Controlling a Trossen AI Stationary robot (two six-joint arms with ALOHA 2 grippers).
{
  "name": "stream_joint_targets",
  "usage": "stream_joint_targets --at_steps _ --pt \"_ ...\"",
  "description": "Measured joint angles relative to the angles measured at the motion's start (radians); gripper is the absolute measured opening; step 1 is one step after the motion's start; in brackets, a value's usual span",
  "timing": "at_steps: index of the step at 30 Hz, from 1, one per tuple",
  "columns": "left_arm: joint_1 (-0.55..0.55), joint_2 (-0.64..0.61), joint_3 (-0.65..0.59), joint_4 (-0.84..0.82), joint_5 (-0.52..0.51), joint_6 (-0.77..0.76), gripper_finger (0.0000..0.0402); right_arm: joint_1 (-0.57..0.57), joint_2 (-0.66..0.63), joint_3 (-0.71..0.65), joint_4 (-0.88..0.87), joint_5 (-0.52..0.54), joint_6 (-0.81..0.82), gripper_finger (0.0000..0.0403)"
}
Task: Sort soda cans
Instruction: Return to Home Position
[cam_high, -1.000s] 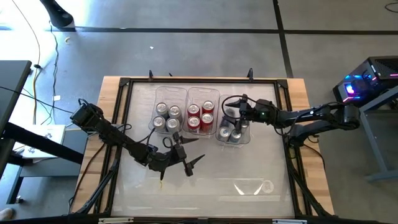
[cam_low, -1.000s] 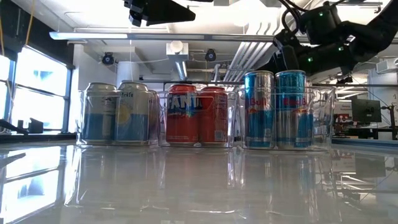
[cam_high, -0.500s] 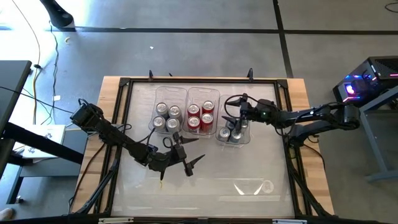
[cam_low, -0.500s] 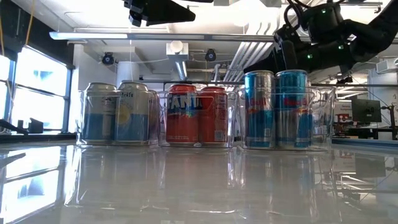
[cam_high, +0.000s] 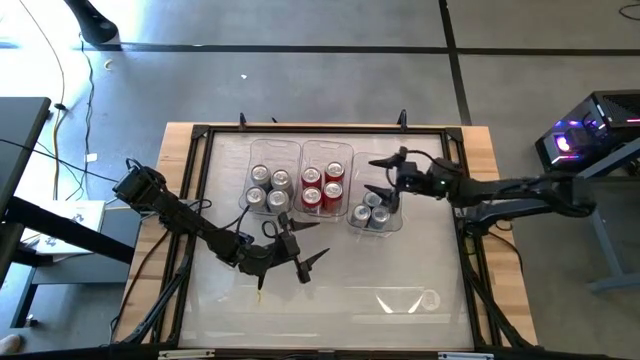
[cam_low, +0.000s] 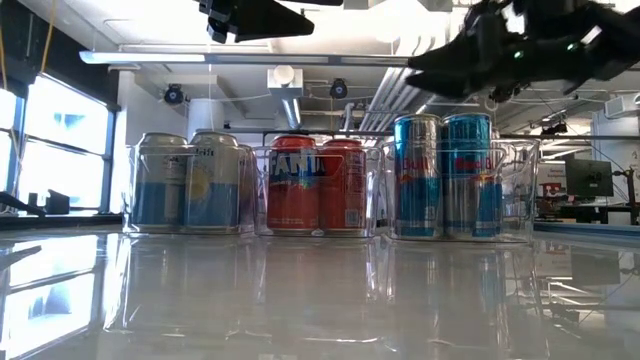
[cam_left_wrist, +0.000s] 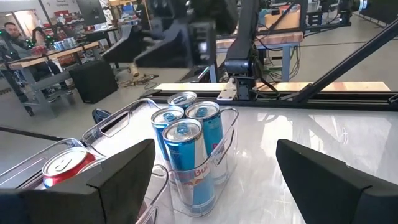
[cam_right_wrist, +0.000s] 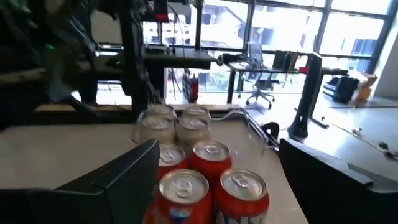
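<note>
Apparently near the close of its sorting job, a two-armed robot works over a pale surface (cam_high: 330, 290) on which three clear bins stand side by side, all cans inside them upright. The left bin (cam_high: 272, 143) holds four silver-grey cans (cam_high: 261, 175), the middle bin (cam_high: 328, 144) four red cans (cam_high: 312, 177), and the right bin (cam_high: 375, 230), set slightly out of line with its neighbours, the blue cans (cam_high: 378, 198). No can shows outside a bin. The right end effector (cam_high: 372, 176) hovers above the right bin's far rim, fingers spread apart and holding nothing. The left end effector (cam_high: 312, 243) hangs over bare surface just in front of the left and middle bins, its fingers also wide apart and empty. With everything binned, the step in hand looks like the return to rest. That calls for the right arm to rise clear and draw back toward its own side without clipping the blue can tops or the bin's rim.
</note>
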Motion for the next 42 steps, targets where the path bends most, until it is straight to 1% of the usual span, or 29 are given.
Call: stream_joint_targets --at_steps 2,3,6,8,10,12,15,18,22,25,29,33,35,37,39,42 --pt "0.0 0.0 0.0 0.0 0.0 0.0 0.033 0.018 -0.072 0.002 -0.088 0.017 0.0 0.0324" --pt "0.0 0.0 0.0 0.0 0.0 0.0 0.033 0.029 -0.108 0.011 -0.162 0.034 0.0 0.0323" --pt "0.001 0.0 0.0 0.0 0.0 0.0 0.033 0.071 -0.201 0.09 -0.472 0.088 0.033 0.0319" --pt "0.005 0.0 0.0 0.0 0.004 -0.003 0.033 0.101 -0.24 0.171 -0.7 0.095 0.079 0.0314" --pt "0.013 0.0 0.0 0.0 0.021 -0.025 0.033 0.132 -0.266 0.254 -0.928 0.078 0.105 0.0308" --pt "0.027 0.0 0.0 0.001 0.052 -0.057 0.033 0.167 -0.296 0.314 -1.098 0.046 0.114 0.0299" --pt "0.059 0.0 0.0 0.011 0.146 -0.104 0.033 0.231 -0.38 0.333 -1.211 0.001 0.135 0.0281" --pt "0.1 -0.005 0.0 0.054 0.246 -0.107 0.033 0.293 -0.511 0.28 -1.232 -0.008 0.185 0.0258" --pt "0.153 -0.065 -0.007 0.046 0.335 -0.071 0.033 0.351 -0.708 0.182 -1.225 0.069 0.261 0.0227" --pt "0.201 -0.16 -0.04 0.017 0.389 -0.038 0.0325 0.371 -0.83 0.125 -1.186 0.107 0.298 0.0206" --pt "0.284 -0.347 -0.139 -0.075 0.465 -0.054 0.0316 0.377 -0.951 0.099 -1.134 0.111 0.314 0.0187" --pt "0.352 -0.57 -0.27 -0.188 0.492 -0.105 0.0312 0.377 -1.011 0.098 -1.132 0.167 0.303 0.0179" --pt "0.37 -0.682 -0.337 -0.231 0.493 -0.123 0.0311 0.377 -1.017 0.098 -1.127 0.194 0.289 0.0178" --pt "0.376 -0.791 -0.408 -0.251 0.493 -0.132 0.0311 0.377 -1.016 0.088 -1.105 0.195 0.278 0.0178" --pt "0.379 -0.896 -0.473 -0.251 0.492 -0.135 0.0311 0.377 -1.018 0.041 -1.002 0.178 0.263 0.0178" --pt "0.378 -1.027 -0.555 -0.259 0.468 -0.157 0.0311 0.377 -1.017 -0.083 -0.791 0.107 0.236 0.0178"
